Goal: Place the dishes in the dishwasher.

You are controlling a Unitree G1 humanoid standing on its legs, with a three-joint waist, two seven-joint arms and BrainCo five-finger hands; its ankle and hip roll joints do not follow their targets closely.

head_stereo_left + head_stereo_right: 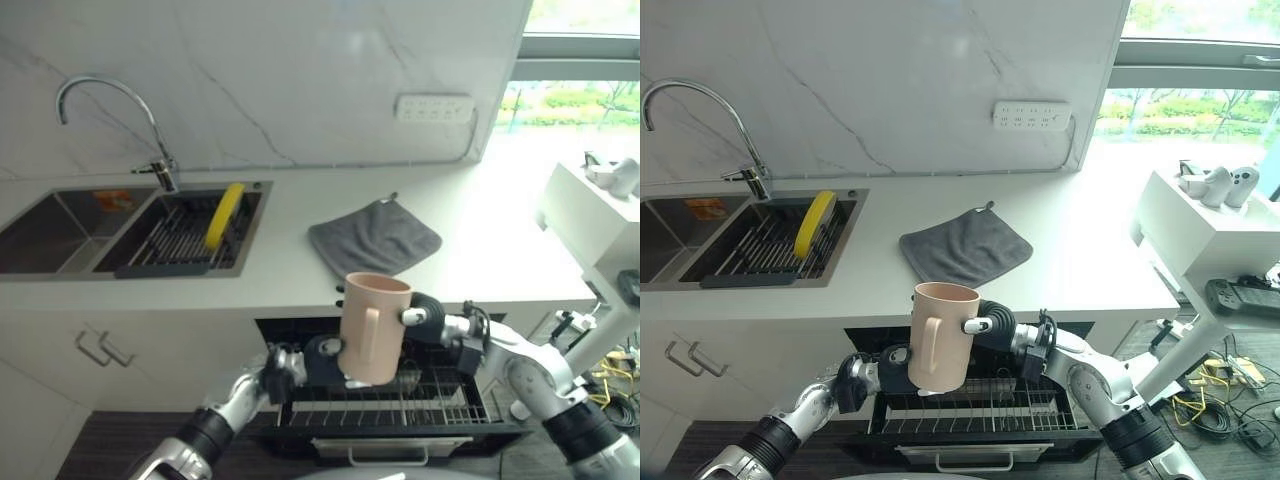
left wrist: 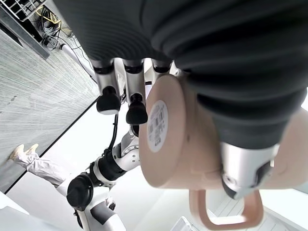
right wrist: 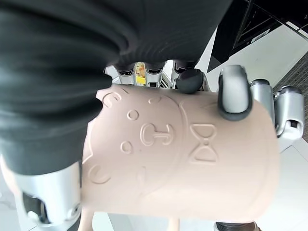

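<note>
Holding the mug (image 1: 374,327) upright above the open dishwasher rack (image 1: 420,408), you have both hands on it: the left hand (image 1: 322,362) clasps its base from 8 o'clock, the right hand (image 1: 428,317) rests against its side from 3 o'clock, fingers spread open. This looks like the carry-over step, or a handover between hands. Next you probably need to commit to one hand, tip the mug mouth-down, and lower it between the rack's wires. A cloth (image 1: 375,238) lies on the counter (image 1: 480,250) at 12 o'clock, the sink (image 1: 120,235) at 10
</note>
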